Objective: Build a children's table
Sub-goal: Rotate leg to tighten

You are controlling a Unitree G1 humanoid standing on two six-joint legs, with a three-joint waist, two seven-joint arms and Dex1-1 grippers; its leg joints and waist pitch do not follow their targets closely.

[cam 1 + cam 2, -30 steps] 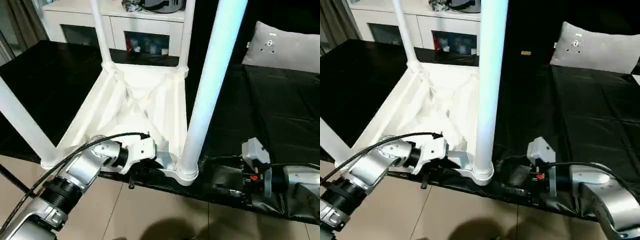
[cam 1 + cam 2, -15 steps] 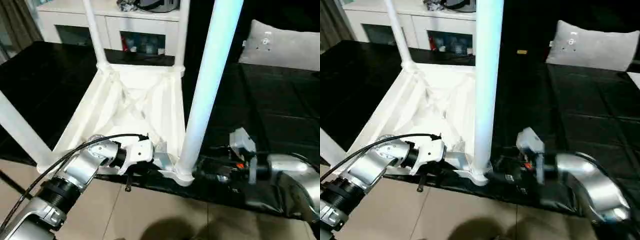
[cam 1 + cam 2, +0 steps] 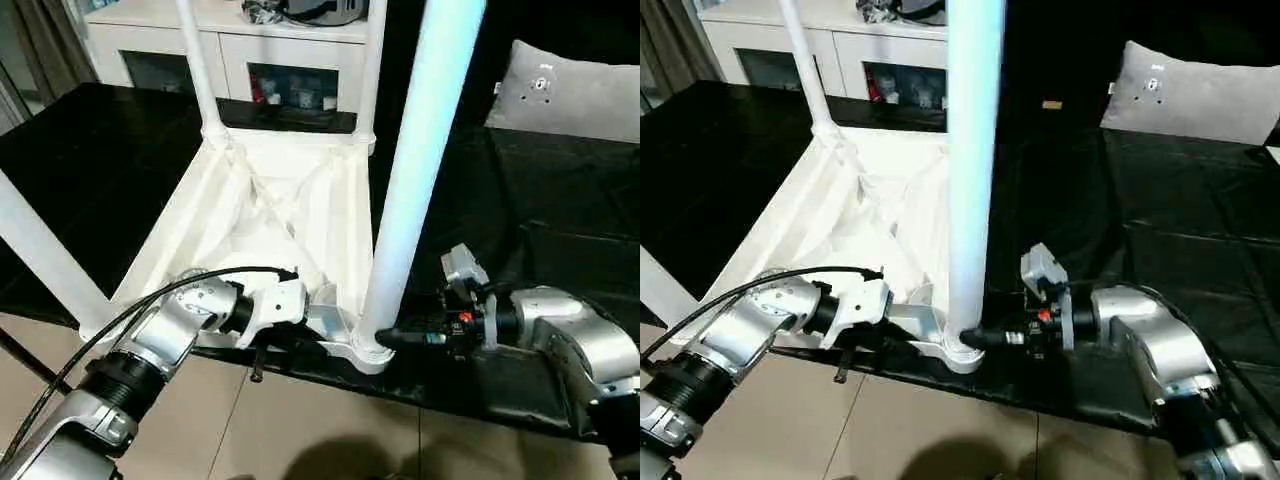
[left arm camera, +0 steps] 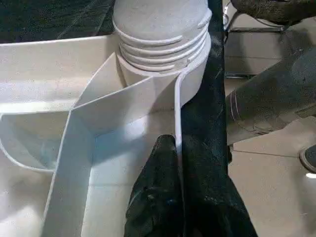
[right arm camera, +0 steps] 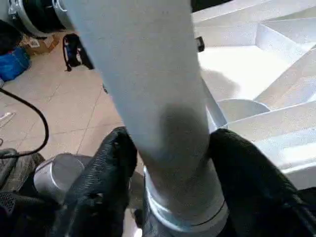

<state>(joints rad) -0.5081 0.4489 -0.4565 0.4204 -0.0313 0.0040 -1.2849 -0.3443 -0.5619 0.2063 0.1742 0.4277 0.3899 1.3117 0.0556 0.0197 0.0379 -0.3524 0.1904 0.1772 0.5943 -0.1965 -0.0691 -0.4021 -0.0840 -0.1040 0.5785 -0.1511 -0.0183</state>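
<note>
Left eye view: the children's table point(image 3: 270, 215) lies upside down on a black-covered surface point(image 3: 560, 230), ribbed underside facing up, its X-shaped ribs meeting in the middle of the square top. Legs stand up from the corner sockets, and the near leg point(image 3: 415, 170) rises tall and pale right in front of the camera, seated in the near corner socket point(image 3: 372, 345) at the table's front edge. Over on the right, the right gripper point(image 3: 392, 338) is down at the very base of that leg, and the right wrist view shows it plainly: a black finger point(image 5: 106, 168) on one side, its partner on the other, both pressed against the tube just above the collar, so it is clamped on the near leg. On the left, the left gripper point(image 4: 177, 163) is at the table's front rim beside the same socket; the left wrist view shows one black finger point(image 4: 160, 197) inside the rim wall and the other outside, pinching the thin white edge between them, with the ridged base of the leg just beyond. Behind the table stands a white cabinet point(image 3: 270, 50) with glass doors, small items visible behind the glass. A grey pillow point(image 3: 565, 90) lies on the black surface, well apart to the right.
</note>
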